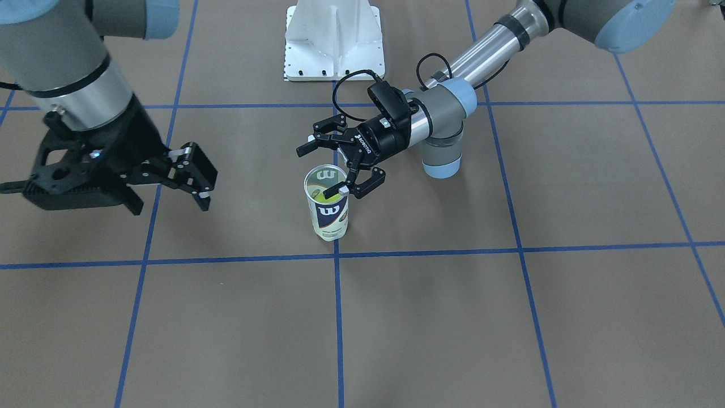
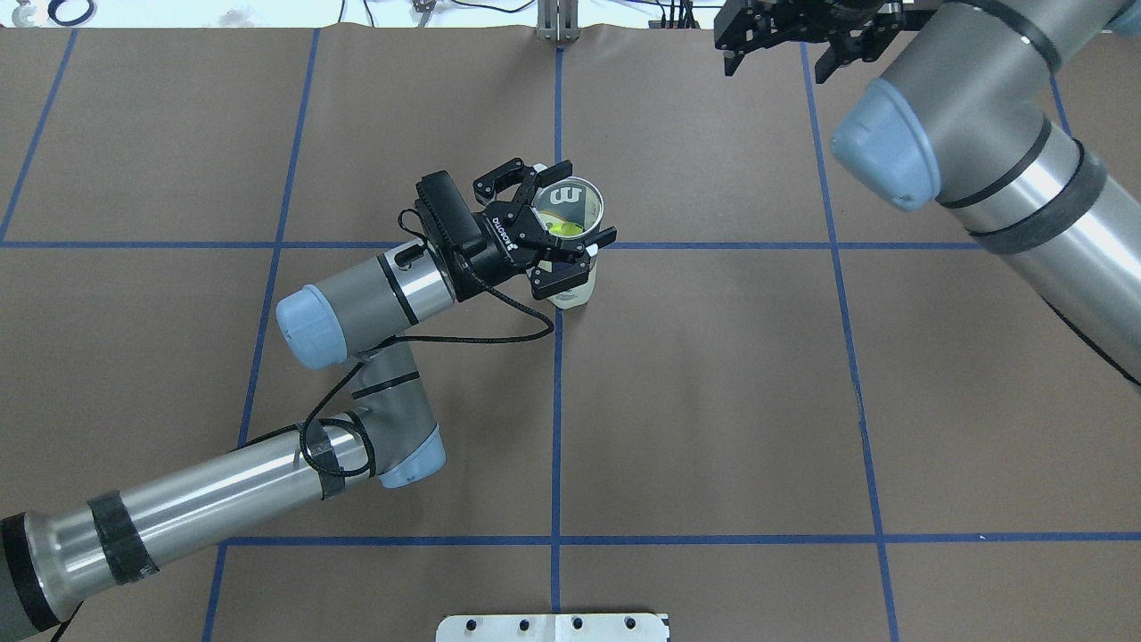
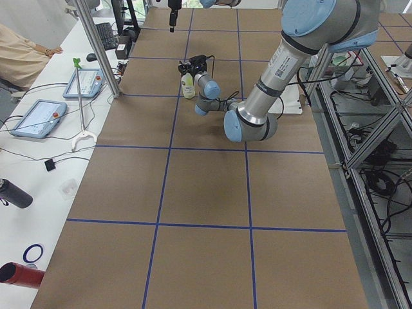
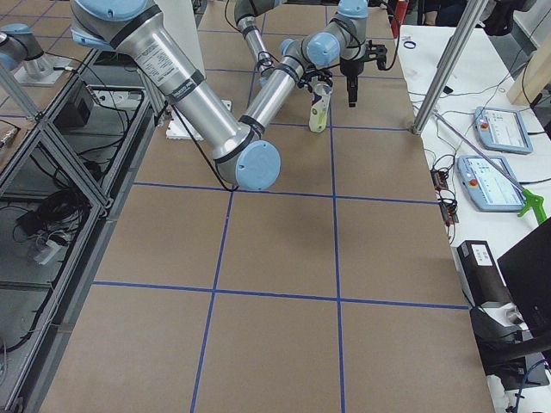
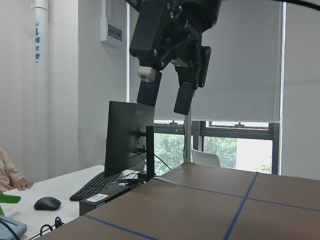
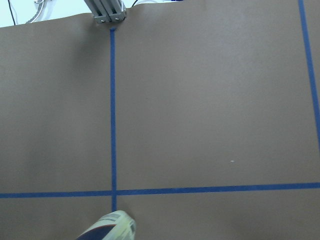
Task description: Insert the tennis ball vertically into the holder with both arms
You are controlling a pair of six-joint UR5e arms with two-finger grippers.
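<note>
Overhead exterior, left hand (image 2: pixel 588 203) spread over upright holder (image 2: pixel 575 290), ball (image 2: pixel 563 229) inside

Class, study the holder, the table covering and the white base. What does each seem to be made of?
Holder: clear glossy plastic, likely; the yellow-green ball shows through it. Rim silvery, perhaps metal.
Table covering: matte brown paper, seemingly; its far edge ripples.
White base: probably painted metal, smooth, with bolt holes.

Bright, even light is seen. A soft shadow is cast under the right claw (image 1: pixel 171 207); the window (image 5: pixel 235 150) behind it is washed out.
</note>
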